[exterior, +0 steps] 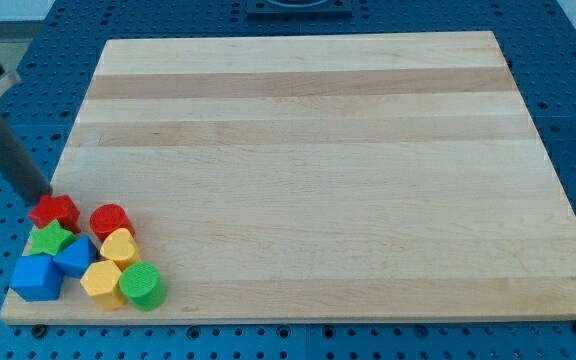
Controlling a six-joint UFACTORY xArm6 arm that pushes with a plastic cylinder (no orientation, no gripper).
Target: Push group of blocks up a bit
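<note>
A group of blocks sits at the board's bottom left corner. It holds a red star-like block (pixel 55 211), a red cylinder (pixel 109 220), a green star (pixel 52 240), a yellow block (pixel 119 246), a small blue block (pixel 75 257), a larger blue block (pixel 36 278), a yellow hexagon-like block (pixel 101 283) and a green cylinder (pixel 142 287). They touch or nearly touch one another. My rod comes down from the view's upper left. My tip (pixel 44 199) rests at the upper left edge of the red star-like block.
The wooden board (pixel 308 150) lies on a blue perforated table. The board's left edge and bottom edge run close beside the group of blocks.
</note>
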